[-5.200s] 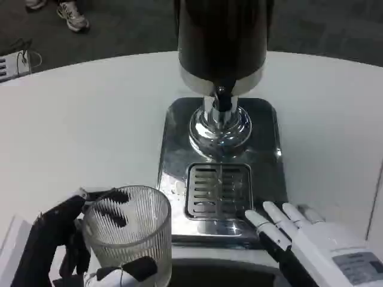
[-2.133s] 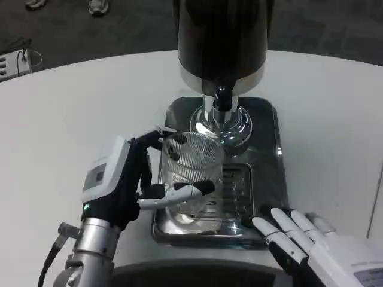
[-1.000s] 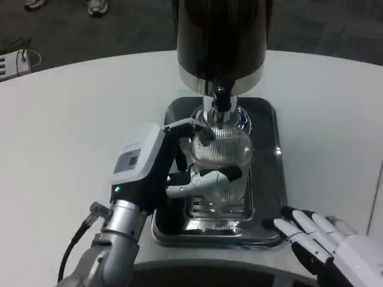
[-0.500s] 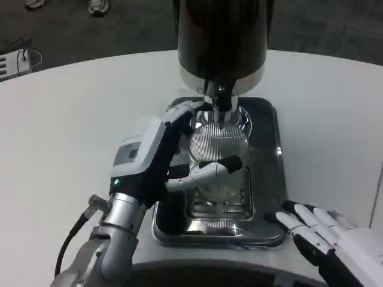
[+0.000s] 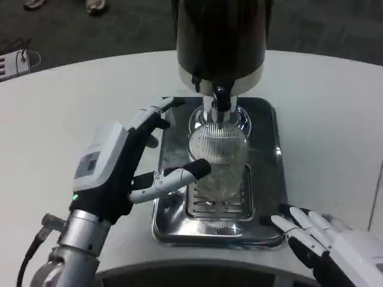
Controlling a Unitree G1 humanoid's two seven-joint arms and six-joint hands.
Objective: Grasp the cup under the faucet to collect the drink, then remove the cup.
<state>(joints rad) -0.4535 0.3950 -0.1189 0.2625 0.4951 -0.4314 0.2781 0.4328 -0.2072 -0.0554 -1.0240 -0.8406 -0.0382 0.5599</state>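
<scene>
— Nearest, at five o'clock?
— Right hand, fingers spread, empty, beside the steel tray.
— Left hand?
— Wide, label unreadable.
— Cup?
— Ribbed glass, on the grille beneath the faucet.

One ribbed cup, one dispenser, one metal drip tray, two hands; at eleven o'clock, perhaps two shoes, cropped.

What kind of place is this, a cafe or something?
Probably a demo or lab space, not a cafe: a drink dispenser on a steel drip tray sits on a plain white table, with dark carpet and someone's shoes behind.
</scene>
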